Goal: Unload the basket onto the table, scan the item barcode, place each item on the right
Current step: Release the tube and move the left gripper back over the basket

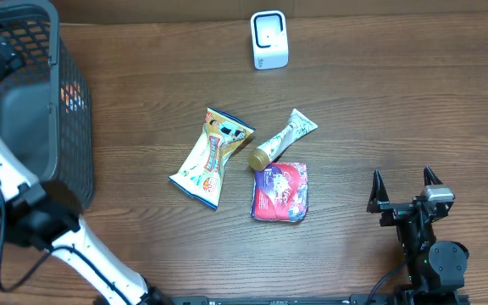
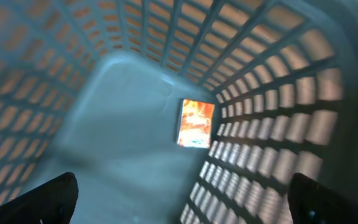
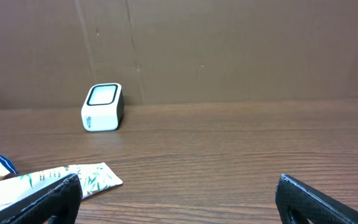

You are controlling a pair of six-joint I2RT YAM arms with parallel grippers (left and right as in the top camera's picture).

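Left pincer (image 2: pixel 182 194) agape inside basket (image 2: pixel 278 74)

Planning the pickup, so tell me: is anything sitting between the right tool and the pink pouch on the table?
Nothing visible does. Only bare table lies between the open right tool and the pink pouch. The tube lies at the pouch's far edge, on the scanner side, not on the tool's side.

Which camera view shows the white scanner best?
The right wrist view: the scanner stands whole and sharp, side and top window visible. The overhead view shows the scanner smaller, from above. The left wrist view looks into the basket instead.
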